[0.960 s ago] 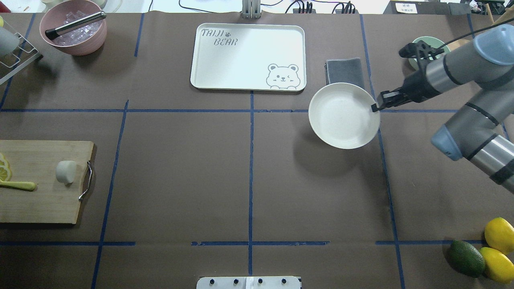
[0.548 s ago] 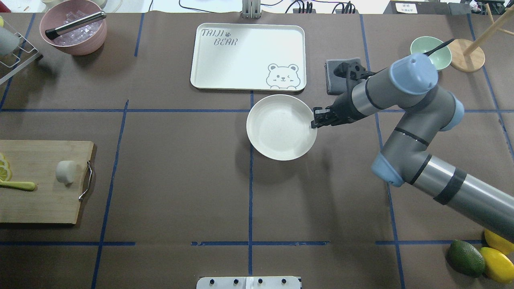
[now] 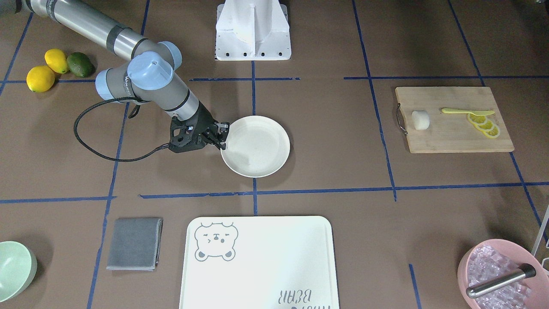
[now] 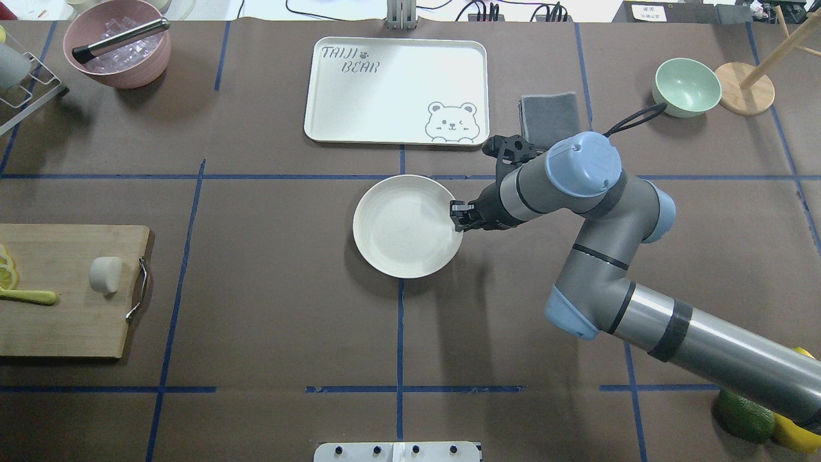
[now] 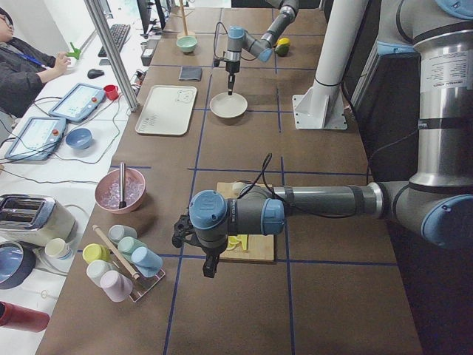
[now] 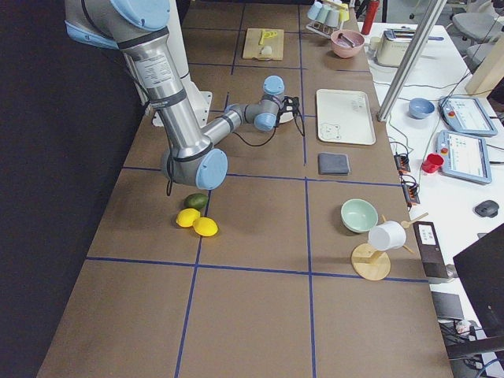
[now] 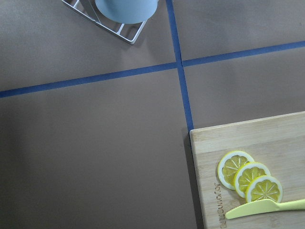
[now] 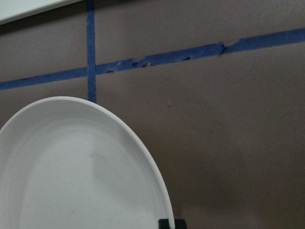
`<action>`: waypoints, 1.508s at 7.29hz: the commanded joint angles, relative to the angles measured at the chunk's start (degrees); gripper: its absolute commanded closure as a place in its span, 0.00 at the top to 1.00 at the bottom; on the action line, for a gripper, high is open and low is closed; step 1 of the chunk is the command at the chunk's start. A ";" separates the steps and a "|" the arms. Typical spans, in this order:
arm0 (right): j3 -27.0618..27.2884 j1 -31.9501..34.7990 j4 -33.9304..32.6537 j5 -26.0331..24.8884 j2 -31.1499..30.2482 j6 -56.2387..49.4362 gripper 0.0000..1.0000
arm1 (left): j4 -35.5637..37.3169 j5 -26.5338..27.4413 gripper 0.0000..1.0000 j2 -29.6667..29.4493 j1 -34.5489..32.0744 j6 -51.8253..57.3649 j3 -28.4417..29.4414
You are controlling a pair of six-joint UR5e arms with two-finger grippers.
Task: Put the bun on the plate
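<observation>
The table [image 4: 276,289] is covered in matte brown paper, divided into large rectangles by blue tape [image 4: 400,321]. The right arm [image 4: 641,269], smooth grey tubing with pale blue joint caps, reaches in from the near right corner toward the middle. A glossy white rectangular tray [image 4: 397,90] with rounded corners and a printed bear lies at the far centre. A pale wooden cutting board [image 4: 70,308] with a metal handle sits at the left edge. The plate [image 4: 397,224], round, shallow and cream-white with a plain raised rim, sits over the centre tape line just in front of the tray. Whether it rests on the paper or hangs slightly above it cannot be told. The right gripper [image 4: 457,215] is closed narrowly on the plate's right rim, its black fingertips pinching the edge. The bun [image 4: 105,274], a small smooth white stubby cylinder, lies on the board near the handle end, well apart from the plate. A broad stretch of bare paper runs between them. Lemon slices [image 7: 250,174] overlap near the board's outer edge. The left arm [image 5: 318,203] extends over the board, and the left gripper [image 5: 210,265] hangs beyond it, showing only in the side view, so its opening cannot be judged.
</observation>
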 commanded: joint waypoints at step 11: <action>6.70 28.87 -41.09 13.58 -3.13 -49.03 1.00 | 0.13 0.09 1.00 0.30 1.60 0.35 -0.08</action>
